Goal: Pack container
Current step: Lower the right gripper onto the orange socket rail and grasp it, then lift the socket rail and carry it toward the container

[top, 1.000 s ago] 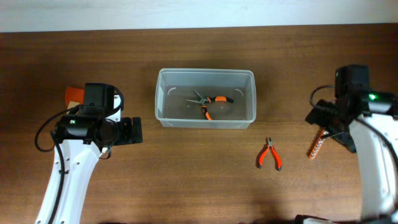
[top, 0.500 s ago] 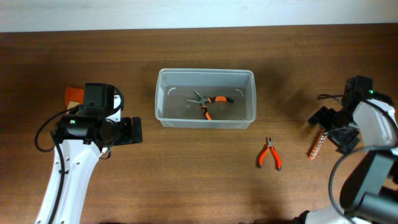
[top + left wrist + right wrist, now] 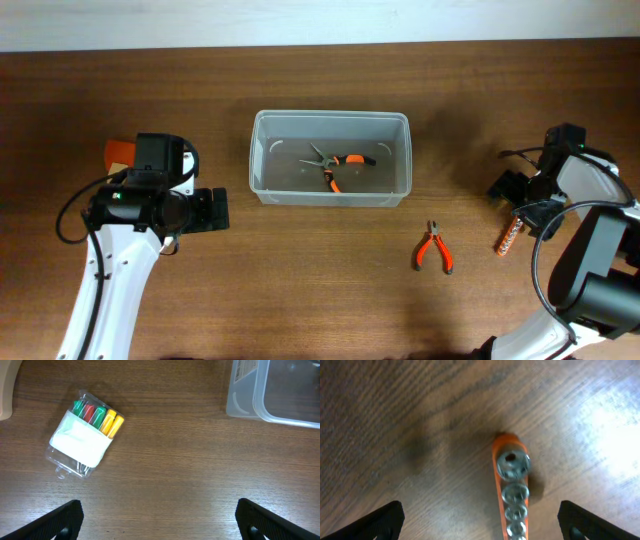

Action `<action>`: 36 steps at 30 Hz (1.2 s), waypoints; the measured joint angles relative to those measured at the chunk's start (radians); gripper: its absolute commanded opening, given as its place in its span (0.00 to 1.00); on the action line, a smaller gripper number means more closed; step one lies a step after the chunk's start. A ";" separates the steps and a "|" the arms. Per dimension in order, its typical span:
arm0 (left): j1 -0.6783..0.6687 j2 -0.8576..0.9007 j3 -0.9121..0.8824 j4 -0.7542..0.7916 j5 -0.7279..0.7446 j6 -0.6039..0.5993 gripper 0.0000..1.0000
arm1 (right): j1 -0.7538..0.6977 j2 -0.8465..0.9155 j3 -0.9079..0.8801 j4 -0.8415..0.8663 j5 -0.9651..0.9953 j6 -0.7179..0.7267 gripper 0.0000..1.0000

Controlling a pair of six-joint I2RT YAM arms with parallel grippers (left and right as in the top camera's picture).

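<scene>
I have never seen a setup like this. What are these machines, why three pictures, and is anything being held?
These are two white robot arms at a brown wooden table. The wide picture looks straight down from above; the other two come from a small camera on each arm's wrist. Each arm ends in a two-fingered tool: the left tool and the right tool both stand open and hold nothing. On the table sits a clear plastic rectangular tub with orange-handled pliers inside. A second pair of orange-handled pliers lies outside it, toward the right arm, and an orange strip of metal sockets lies by the right tool. The left wrist camera shows a clear packet of coloured sticks.
</scene>
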 measured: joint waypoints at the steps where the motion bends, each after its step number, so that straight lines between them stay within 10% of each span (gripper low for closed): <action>1: 0.000 0.000 0.000 0.000 0.000 0.000 0.99 | 0.000 0.003 -0.003 0.006 0.000 -0.004 0.99; 13: 0.000 0.000 0.000 0.000 0.000 0.000 0.99 | 0.000 0.002 -0.062 0.061 0.002 -0.019 0.96; 36: 0.000 0.000 0.000 0.000 0.000 0.000 0.99 | -0.003 -0.012 -0.085 0.068 0.022 -0.021 0.21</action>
